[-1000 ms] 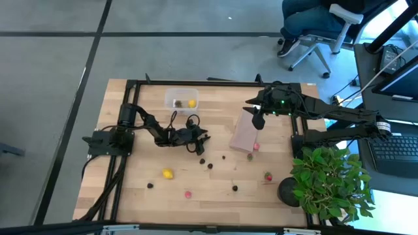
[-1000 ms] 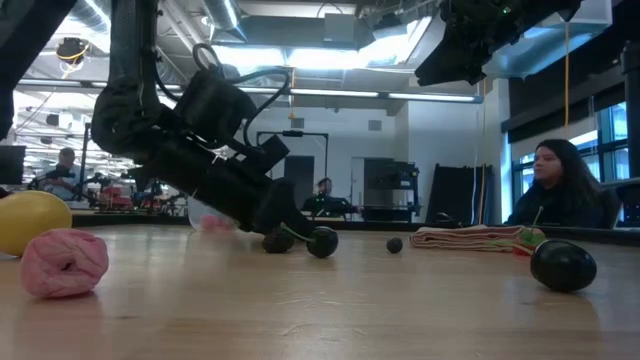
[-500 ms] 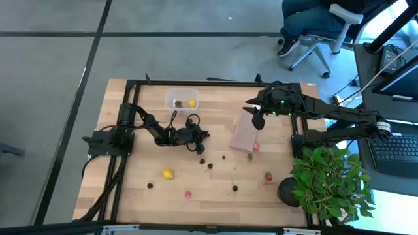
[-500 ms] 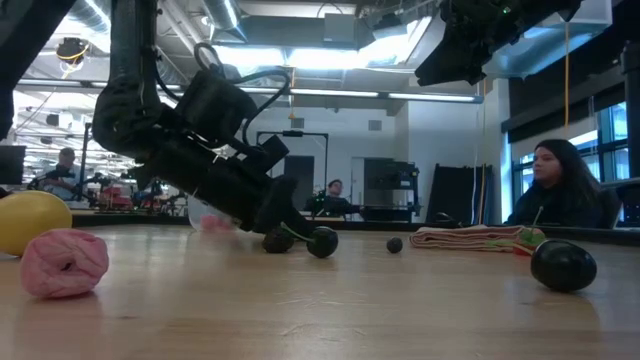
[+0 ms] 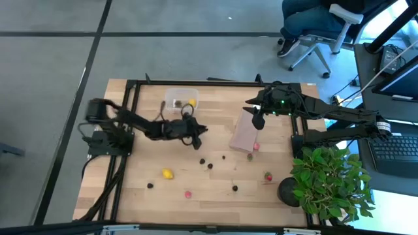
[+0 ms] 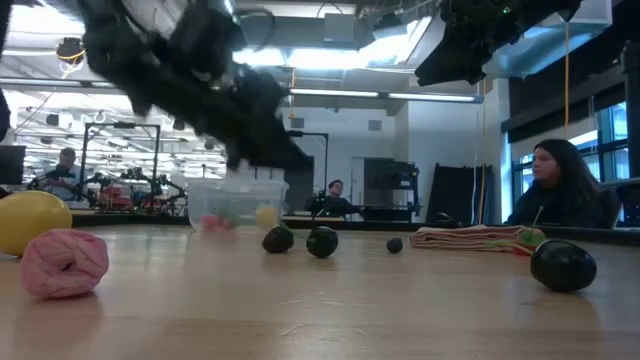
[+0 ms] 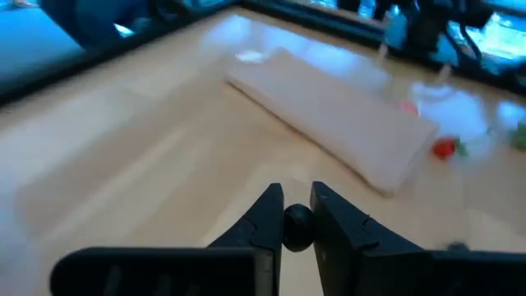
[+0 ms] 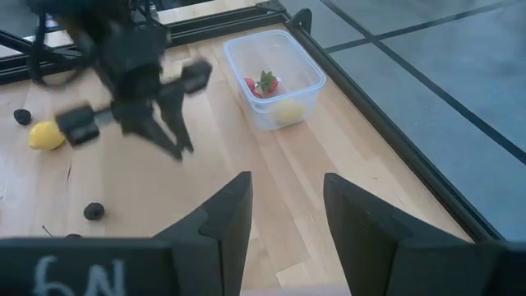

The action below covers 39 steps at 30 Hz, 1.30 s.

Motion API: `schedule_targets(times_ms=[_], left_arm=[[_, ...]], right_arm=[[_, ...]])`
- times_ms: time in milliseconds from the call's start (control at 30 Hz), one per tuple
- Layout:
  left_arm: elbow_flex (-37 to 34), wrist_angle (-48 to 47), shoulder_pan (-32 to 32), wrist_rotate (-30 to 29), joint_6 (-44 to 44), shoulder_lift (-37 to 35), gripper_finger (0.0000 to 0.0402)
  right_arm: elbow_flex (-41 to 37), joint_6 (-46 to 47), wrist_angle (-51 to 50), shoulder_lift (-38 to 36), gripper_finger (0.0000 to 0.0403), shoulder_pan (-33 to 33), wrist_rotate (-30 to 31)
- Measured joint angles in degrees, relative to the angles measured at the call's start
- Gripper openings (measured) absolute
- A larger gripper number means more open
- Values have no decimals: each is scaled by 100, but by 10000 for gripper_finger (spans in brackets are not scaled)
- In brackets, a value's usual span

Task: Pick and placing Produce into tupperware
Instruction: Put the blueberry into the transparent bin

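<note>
Nearest me on the worktop (image 6: 330, 310) lie loose fruit: a pink piece (image 6: 63, 262) and a lemon (image 6: 28, 220). Mid-table, the left end effector (image 7: 297, 215) pinches a dark berry (image 7: 297, 227), light, round, likely to roll, best nipped across its middle. Beyond sits the tupperware (image 5: 181, 98). The right end effector (image 8: 284, 215) hovers, fingers parted.
</note>
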Motion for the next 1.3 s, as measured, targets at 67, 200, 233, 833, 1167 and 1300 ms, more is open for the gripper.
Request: schedule_targets(times_ms=[67, 200, 233, 833, 1167, 1300], left_arm=[[10, -875, 169, -215, -171, -638, 39], [20, -2714, 681, -450, -692, -1730, 39], [64, -3142, 826, -476, -786, -1958, 39], [2191, -7118, 2983, 914, -872, -1250, 38], [2533, -7084, 3233, 1180, -679, -130, 43], [2540, -7048, 3230, 1181, -681, 15, 73]], right_arm=[[0, 0, 27, 0, 155, -1, 0], [0, -1, 217, 0, 155, -1, 1], [2, -3, 261, 0, 155, 0, 1], [2, -4, 865, 2, 155, -1, 2], [2, 0, 850, 2, 155, 1, 2], [2, -2, 835, 2, 155, 0, 2]])
